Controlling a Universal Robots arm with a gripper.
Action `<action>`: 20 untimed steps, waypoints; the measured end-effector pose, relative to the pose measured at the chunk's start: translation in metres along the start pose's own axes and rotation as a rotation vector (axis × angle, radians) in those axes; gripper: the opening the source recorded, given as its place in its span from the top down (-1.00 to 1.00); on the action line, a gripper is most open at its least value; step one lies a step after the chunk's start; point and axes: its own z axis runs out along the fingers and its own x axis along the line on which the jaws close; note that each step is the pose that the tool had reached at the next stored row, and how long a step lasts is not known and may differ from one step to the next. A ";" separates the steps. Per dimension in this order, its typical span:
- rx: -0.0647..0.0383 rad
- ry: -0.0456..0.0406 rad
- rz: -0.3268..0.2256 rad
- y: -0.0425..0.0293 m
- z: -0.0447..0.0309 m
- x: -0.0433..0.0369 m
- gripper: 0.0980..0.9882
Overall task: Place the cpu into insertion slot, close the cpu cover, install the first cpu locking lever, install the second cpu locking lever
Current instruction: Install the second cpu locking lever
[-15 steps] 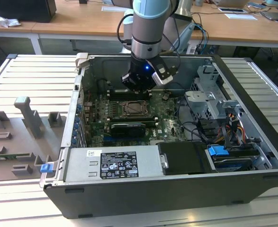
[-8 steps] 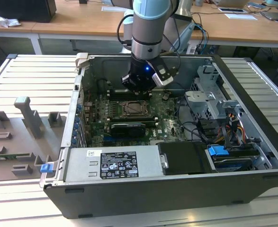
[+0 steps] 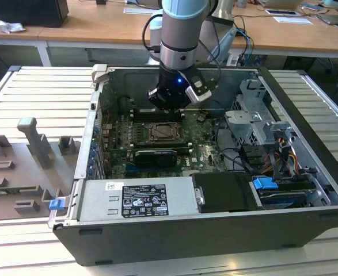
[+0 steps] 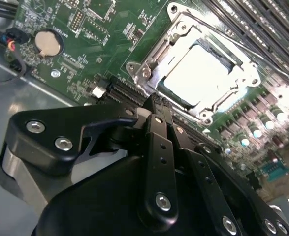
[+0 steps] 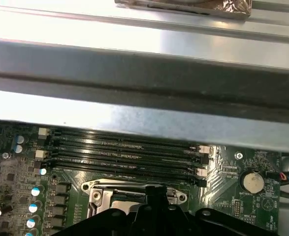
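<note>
My gripper [image 3: 170, 106] hangs inside the open computer case, just behind the insertion slot [image 3: 166, 133] on the green board. In the second wrist view the cpu [image 4: 198, 73] lies in the slot, its pale silver face showing through the window of the cpu cover [image 4: 160, 51]. The cover lies flat over it. My gripper [image 4: 154, 101] is shut with its tips pressed together and nothing between them. The tips sit at the slot's near edge in the second wrist view. Whether they touch a locking lever I cannot tell. The first wrist view shows the gripper [image 5: 154, 191] over the cover's rim [image 5: 97, 187].
Long black memory slots [image 5: 124, 150] run beside the socket. A black vented card [image 3: 155, 156] lies in front of it, then the power supply [image 3: 137, 200]. A drive cage and cables [image 3: 255, 123] fill the exterior view's right. Grey fixtures [image 3: 25, 167] stand outside the case on the left.
</note>
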 end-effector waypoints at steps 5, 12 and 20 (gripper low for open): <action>0.000 0.0002 0.000 -0.0026 -0.0035 0.0003 0.98; 0.000 0.0001 0.000 -0.0102 -0.0083 0.0011 0.98; -0.003 0.0148 0.001 -0.0361 -0.0151 0.0033 0.98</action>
